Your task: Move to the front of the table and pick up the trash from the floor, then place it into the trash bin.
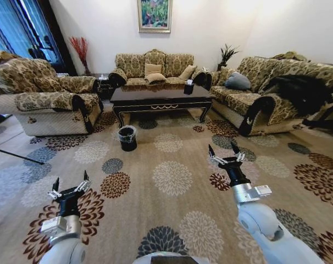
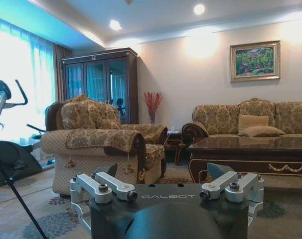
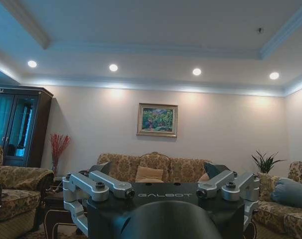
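The dark glossy table (image 1: 160, 97) stands far ahead between the sofas, and its front rail with the gold ornament also appears in the left wrist view (image 2: 270, 162). On the carpet in front of its left end stands the small black trash bin (image 1: 127, 137) with a clear bag liner. The trash is out of view; I cannot pick it out on the flowered carpet. My left gripper (image 1: 71, 181) hangs low at the near left, open and empty (image 2: 163, 172). Held a little higher at the near right, my right gripper (image 1: 223, 148) is also open and empty (image 3: 158, 169).
A patterned armchair (image 1: 51, 102) is on the left, a sofa (image 1: 153, 69) behind the table, and another sofa (image 1: 265, 91) with dark clothing on the right. A small black tissue box (image 1: 188, 88) sits on the table. A dark tripod leg (image 1: 15, 155) crosses the floor at left.
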Motion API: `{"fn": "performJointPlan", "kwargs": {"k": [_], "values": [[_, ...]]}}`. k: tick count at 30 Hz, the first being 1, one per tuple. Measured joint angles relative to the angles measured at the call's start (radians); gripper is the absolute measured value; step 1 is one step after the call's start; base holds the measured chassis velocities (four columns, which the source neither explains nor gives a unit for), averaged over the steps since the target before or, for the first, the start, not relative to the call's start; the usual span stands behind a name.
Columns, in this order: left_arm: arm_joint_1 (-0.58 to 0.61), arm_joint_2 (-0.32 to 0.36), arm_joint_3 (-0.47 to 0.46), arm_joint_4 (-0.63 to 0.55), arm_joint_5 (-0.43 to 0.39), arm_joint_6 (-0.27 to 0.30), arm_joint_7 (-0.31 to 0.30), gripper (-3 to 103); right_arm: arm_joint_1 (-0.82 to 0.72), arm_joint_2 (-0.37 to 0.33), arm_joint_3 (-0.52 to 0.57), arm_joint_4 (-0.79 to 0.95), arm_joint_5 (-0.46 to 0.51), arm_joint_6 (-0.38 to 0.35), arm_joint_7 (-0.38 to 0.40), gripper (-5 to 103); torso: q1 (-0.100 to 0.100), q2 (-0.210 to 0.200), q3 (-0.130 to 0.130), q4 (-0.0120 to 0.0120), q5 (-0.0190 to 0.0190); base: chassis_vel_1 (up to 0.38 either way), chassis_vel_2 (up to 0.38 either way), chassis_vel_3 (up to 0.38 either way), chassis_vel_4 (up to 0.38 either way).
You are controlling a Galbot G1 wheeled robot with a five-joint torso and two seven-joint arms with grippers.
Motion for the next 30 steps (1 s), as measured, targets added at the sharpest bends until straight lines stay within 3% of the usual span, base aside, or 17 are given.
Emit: {"fn": "performJointPlan", "kwargs": {"k": [30], "values": [[0.0,0.0,0.0,0.0,0.0,0.0,0.0,100,0.0,0.0,0.0,0.0,0.0,0.0,0.0,100,0.051,0.124,0.074,0.0,0.0,0.0,0.0,0.0,0.0]]}}
